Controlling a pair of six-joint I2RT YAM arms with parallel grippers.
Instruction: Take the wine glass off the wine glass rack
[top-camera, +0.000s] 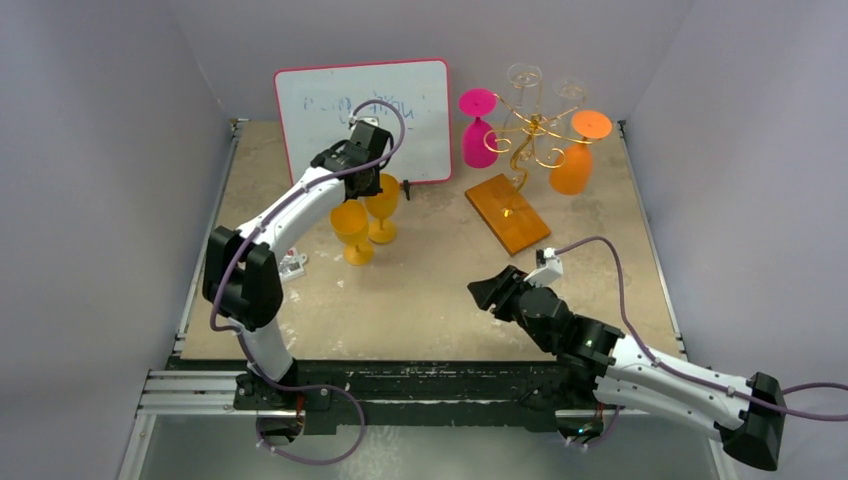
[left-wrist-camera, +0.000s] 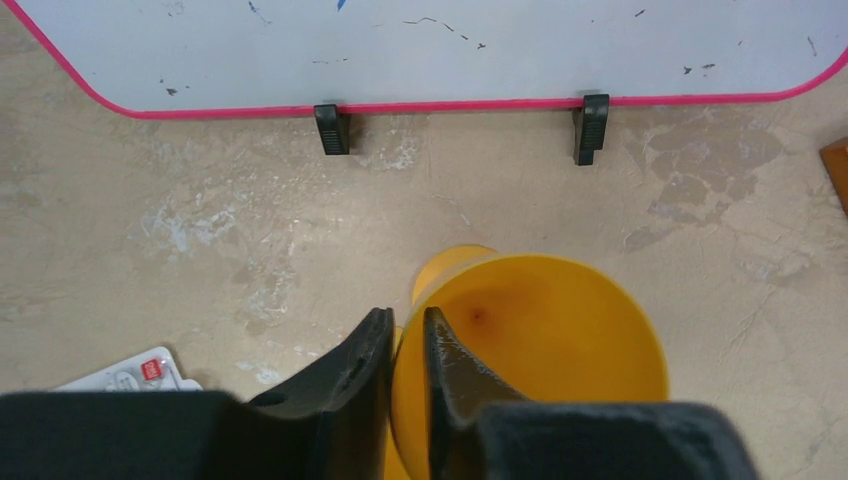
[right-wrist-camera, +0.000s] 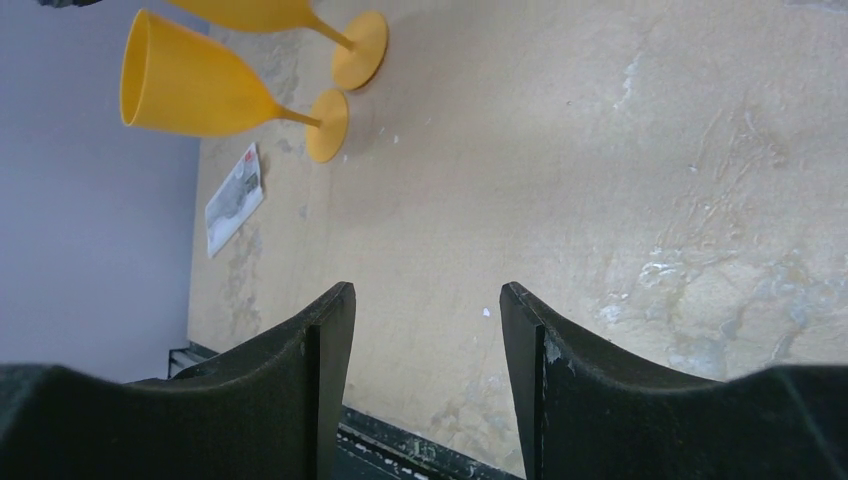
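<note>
The rack (top-camera: 533, 126) stands at the back right on its wooden base, with the whiteboard (top-camera: 320, 120) just to its left. Four glasses hang on it upside down: a pink glass (top-camera: 478, 142), an orange glass (top-camera: 572, 168) and two clear glasses (top-camera: 523, 74). Two yellow ones stand on the table (top-camera: 440, 290) before the whiteboard, a card (top-camera: 292, 263) nearby. The left gripper (left-wrist-camera: 405, 318) is opening at the rim of the far yellow glass (left-wrist-camera: 560, 330), one finger inside the bowl. The near yellow glass (top-camera: 351, 220) stands just beside it. The right gripper (right-wrist-camera: 425, 290) is parted and empty, over the table.

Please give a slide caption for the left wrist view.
Left pincer opening at the rim of a yellow wine glass, before the whiteboard.
</note>
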